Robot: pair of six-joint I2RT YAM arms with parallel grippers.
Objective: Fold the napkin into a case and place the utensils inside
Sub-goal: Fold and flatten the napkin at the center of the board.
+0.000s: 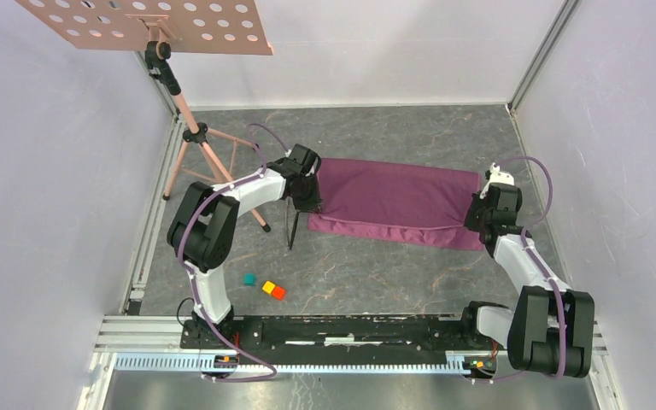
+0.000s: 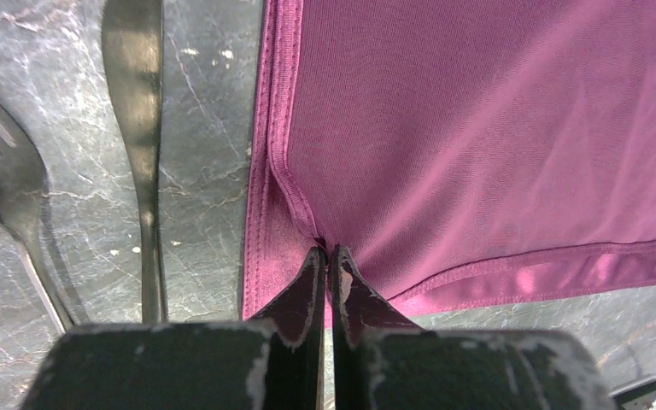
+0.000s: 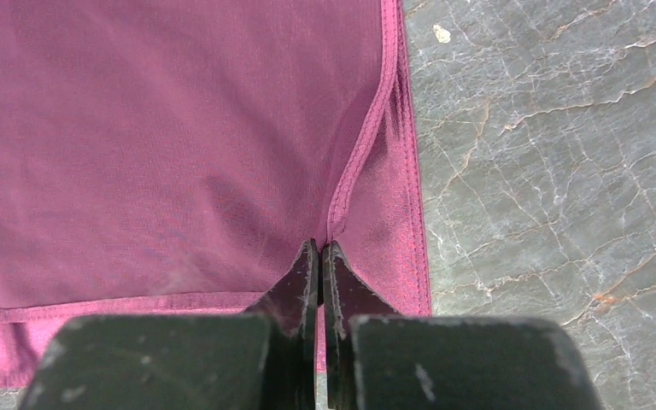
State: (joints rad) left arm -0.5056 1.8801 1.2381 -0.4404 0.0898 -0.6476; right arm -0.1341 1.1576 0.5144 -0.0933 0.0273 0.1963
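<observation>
The plum-purple napkin (image 1: 393, 201) lies folded into a long band on the grey marbled table, its upper layer set back from the near hem. My left gripper (image 1: 310, 203) is at its left end, shut on the upper layer's hem (image 2: 286, 162), which runs straight into the closed tips (image 2: 326, 249). My right gripper (image 1: 481, 224) is at the right end, its tips (image 3: 319, 246) likewise shut on the hem (image 3: 363, 154) of the napkin (image 3: 179, 128). The utensils (image 1: 290, 226) lie just left of the cloth: a dark knife (image 2: 137, 128) and a fork (image 2: 4, 171).
A teal block (image 1: 248, 278), a yellow block and an orange block (image 1: 273, 290) lie near the left arm's base. A tripod stand (image 1: 196, 137) with a perforated board (image 1: 149, 21) stands at the back left. Walls enclose the table on three sides.
</observation>
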